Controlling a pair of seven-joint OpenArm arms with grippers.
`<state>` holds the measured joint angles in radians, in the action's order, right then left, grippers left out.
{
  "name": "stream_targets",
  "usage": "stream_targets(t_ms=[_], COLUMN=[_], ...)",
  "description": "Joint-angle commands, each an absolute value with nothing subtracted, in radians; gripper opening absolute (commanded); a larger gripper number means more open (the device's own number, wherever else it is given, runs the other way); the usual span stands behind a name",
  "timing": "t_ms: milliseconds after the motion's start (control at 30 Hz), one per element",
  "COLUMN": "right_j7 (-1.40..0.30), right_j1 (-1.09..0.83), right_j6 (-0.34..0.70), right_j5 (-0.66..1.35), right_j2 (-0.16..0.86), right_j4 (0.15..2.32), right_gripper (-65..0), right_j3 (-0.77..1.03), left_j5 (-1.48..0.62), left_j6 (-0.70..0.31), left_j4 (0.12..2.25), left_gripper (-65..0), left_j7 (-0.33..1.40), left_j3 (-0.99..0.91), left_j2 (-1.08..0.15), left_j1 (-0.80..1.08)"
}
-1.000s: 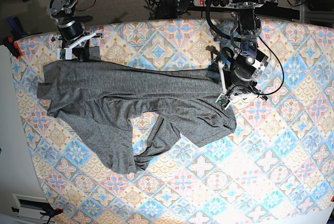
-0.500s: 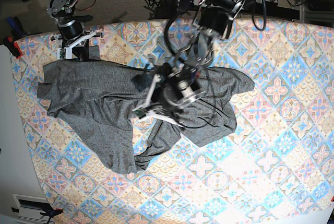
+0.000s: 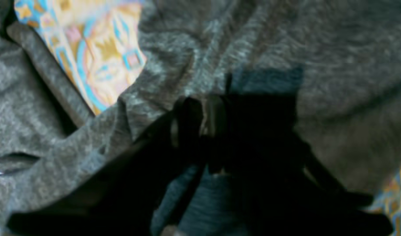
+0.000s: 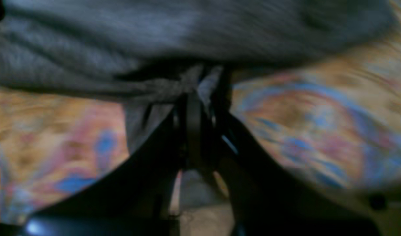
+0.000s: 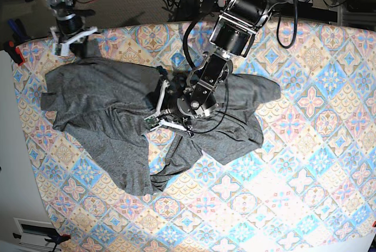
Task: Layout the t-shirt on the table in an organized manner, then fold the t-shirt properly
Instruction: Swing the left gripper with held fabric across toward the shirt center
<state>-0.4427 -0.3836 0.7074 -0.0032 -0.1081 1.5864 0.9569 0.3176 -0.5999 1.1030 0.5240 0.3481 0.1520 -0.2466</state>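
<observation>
The left arm reaches from 12 o'clock to centre, its left tool [image 5: 160, 106] part open above grey fabric, while the right arm's right tool [image 5: 71, 40] sits at 10 o'clock, clamped on fabric.

T-shirt [image 5: 100, 108]: soft thin knit cloth, heathered dark grey, matt, creased and rumpled into folds; close up the weave looks finely flecked. Surface [image 5: 317, 146]: covered in printed cloth, pastel tile pattern, matt, lying mostly smooth. Left hand [image 3: 203, 131]: dark, hard plastic-like parts, dull sheen. Right hand [image 4: 200, 108]: black, smooth, faint gloss on edges, with white parts.
</observation>
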Motion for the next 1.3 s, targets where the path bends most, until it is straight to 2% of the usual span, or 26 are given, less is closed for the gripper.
stream_targets(t_ms=[0,133,700,1033,1133,1267], right_j7=[-0.453,-0.453,-0.455,-0.455,-0.455,-0.455], right_j1=[-0.392,-0.390,-0.390,-0.390,-0.390,-0.390], right_j6=[0.698,0.698,0.698,0.698,0.698,0.698], right_j5=[-0.013,-0.013,-0.013,-0.015,-0.015,-0.015], right_j2=[-0.099,-0.099,-0.097,-0.101,-0.101,-0.101], right_j4=[1.593,1.587,1.593,1.593,1.593,1.592], right_gripper=[-65.0,-65.0,-65.0,-65.0,-65.0,-65.0], right_j3=[0.980,1.032,1.078,1.067,1.032,1.015], left_j5=[0.338,0.331,0.329,0.329,0.331,0.329], left_j6=[-0.601,-0.559,-0.559,-0.567,-0.567,-0.564], left_j4=[1.078,1.069,1.084,1.449,1.434,1.308], left_gripper=[-54.0,-54.0,-54.0,-54.0,-54.0,-54.0], left_j7=[0.573,0.572,0.572,0.576,0.576,0.575], left_j3=[0.352,0.352,0.351,0.390,0.481,0.504], left_j2=[0.157,0.139,0.114,0.157,0.157,0.157], left_j1=[-0.243,-0.243,-0.237,-0.116,-0.105,-0.113])
